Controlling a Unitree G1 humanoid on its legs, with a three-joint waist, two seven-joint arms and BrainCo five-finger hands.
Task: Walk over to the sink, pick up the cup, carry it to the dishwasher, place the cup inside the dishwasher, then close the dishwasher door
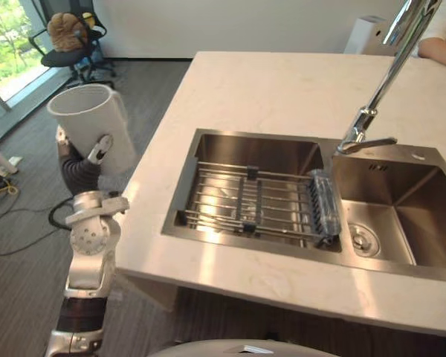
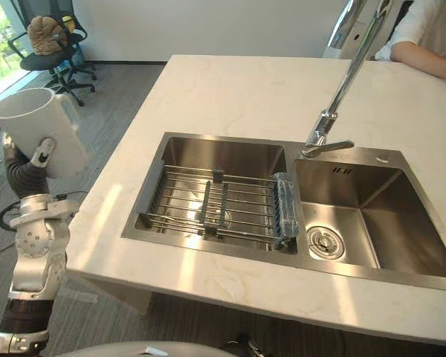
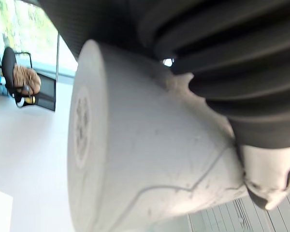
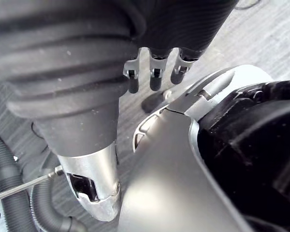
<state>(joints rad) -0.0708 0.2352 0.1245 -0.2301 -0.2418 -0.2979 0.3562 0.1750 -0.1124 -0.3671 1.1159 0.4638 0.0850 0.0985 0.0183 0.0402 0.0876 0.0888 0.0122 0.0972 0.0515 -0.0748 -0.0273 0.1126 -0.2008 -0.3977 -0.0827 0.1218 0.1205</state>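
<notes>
Both head views look steeply down over the table from spots slightly apart. They share the double sink, its faucet and the white cup held off the table's left edge. The left wrist view sits almost against that cup's side and base. The right wrist view looks past the right robot hand at the floor, very near.

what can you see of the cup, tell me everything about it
The cup is plain white, a smooth matte cylinder that looks like ceramic. The left wrist view shows faint hairline marks on its wall and a round recessed base. Its open mouth faces up, tilted slightly. The left hand holds it, fingers curled round its lower wall, in the air over the floor, left of the counter and touching nothing else.
</notes>
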